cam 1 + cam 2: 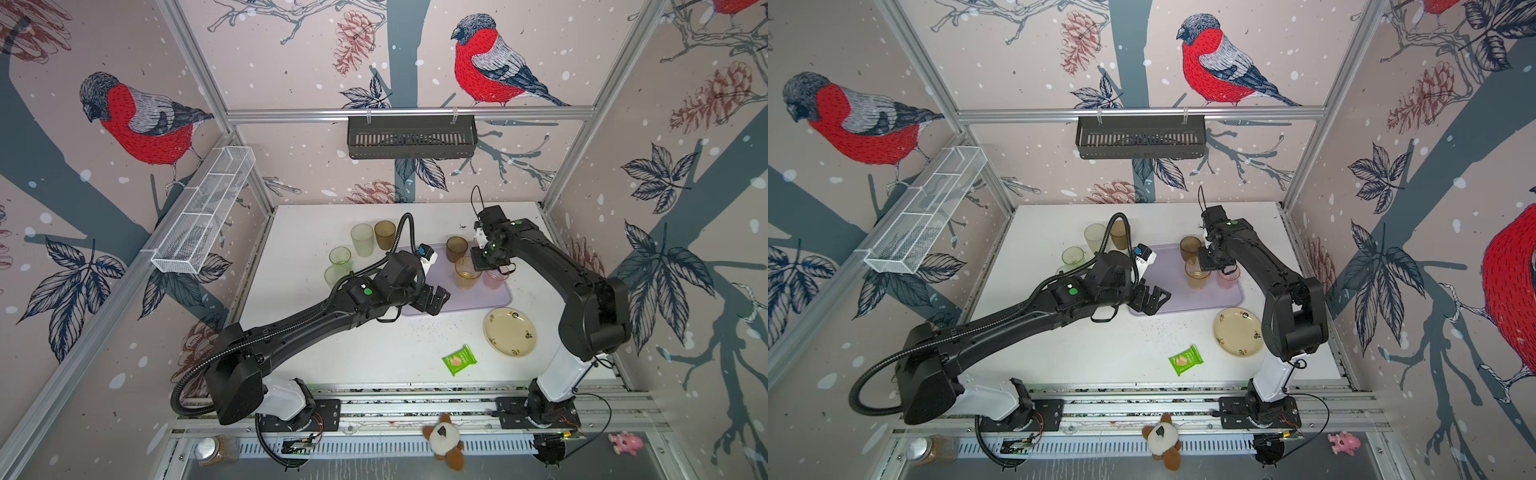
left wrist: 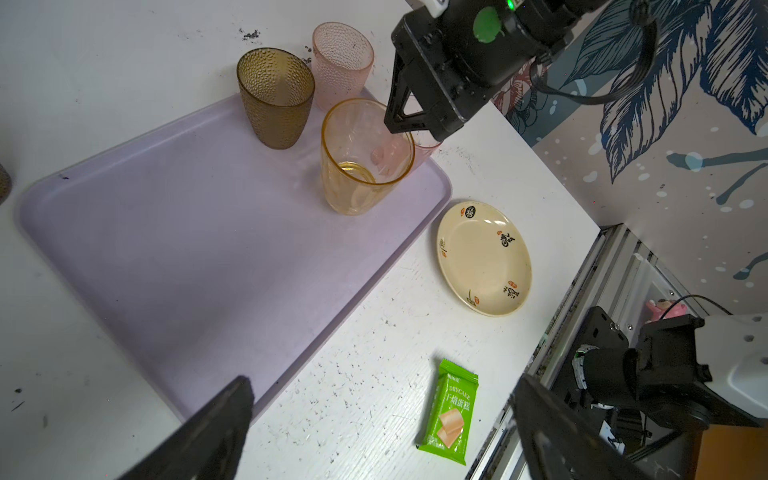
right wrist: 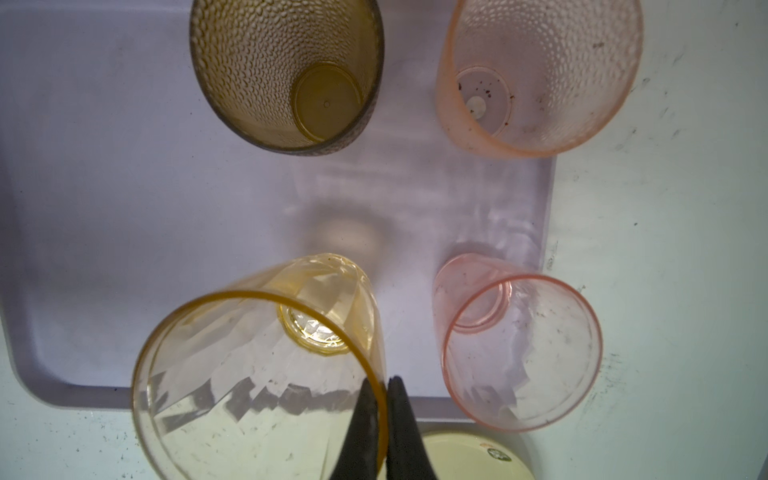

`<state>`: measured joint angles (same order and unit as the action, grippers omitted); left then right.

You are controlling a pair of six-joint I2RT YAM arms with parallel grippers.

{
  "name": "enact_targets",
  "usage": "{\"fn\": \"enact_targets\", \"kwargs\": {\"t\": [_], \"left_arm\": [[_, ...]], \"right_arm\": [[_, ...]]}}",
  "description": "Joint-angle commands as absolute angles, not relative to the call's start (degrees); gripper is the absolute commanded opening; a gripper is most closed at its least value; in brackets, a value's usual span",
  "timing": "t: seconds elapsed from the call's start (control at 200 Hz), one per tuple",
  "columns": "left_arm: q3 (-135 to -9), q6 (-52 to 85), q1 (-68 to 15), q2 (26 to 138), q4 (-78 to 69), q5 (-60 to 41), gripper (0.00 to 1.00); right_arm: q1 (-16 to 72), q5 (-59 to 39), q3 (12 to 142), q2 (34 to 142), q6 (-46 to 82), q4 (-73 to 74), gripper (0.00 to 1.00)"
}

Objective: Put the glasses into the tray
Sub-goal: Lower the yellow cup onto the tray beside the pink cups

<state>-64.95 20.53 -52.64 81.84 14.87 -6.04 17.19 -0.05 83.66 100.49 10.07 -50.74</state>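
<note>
Amber glass [image 2: 365, 158], smooth faceted clear plastic, upright in lilac tray [image 2: 187, 249] beside dimpled brown glass [image 2: 276, 95]; right gripper [image 3: 384, 382] pinched tight on amber rim. Judged step: setting down. Next: release, rise straight, avoid tipping. Left gripper [image 1: 435, 300] spread wide, empty, over tray's near corner. Green glasses [image 1: 340, 255] on table [image 1: 374, 353], left of tray.

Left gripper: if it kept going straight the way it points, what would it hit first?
Probably the bare white table, between the near edge of the tray and the green snack packet. The left gripper slants down there with open jaws. Depth is unclear, so it might clip the tray rim instead.
</note>
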Motion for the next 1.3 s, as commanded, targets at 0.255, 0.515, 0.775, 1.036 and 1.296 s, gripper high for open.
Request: {"fn": "enact_targets", "kwargs": {"t": [0.255, 0.515, 0.775, 1.036, 1.296], "left_arm": [[-66.7, 17.9, -53.5, 84.8, 11.1, -6.2, 0.98], [-66.7, 18.0, -53.6, 84.9, 10.9, -5.6, 0.98], [-66.6, 18.3, -53.8, 84.9, 10.7, -5.3, 0.97], [-66.3, 18.6, -53.8, 84.6, 10.6, -5.0, 0.98], [-66.0, 19.0, -54.0, 84.4, 10.5, -4.8, 0.98]], "right_arm": [[16.1, 0.0, 83.5, 102.6, 9.0, -48.0, 0.01], [16.0, -0.1, 83.1, 103.3, 8.7, -47.3, 0.01], [16.0, -0.2, 82.4, 103.6, 8.7, -46.6, 0.01], [16.0, -0.4, 81.6, 103.5, 8.7, -46.2, 0.01], [15.9, -0.4, 81.0, 103.1, 8.7, -46.0, 0.01]]}}
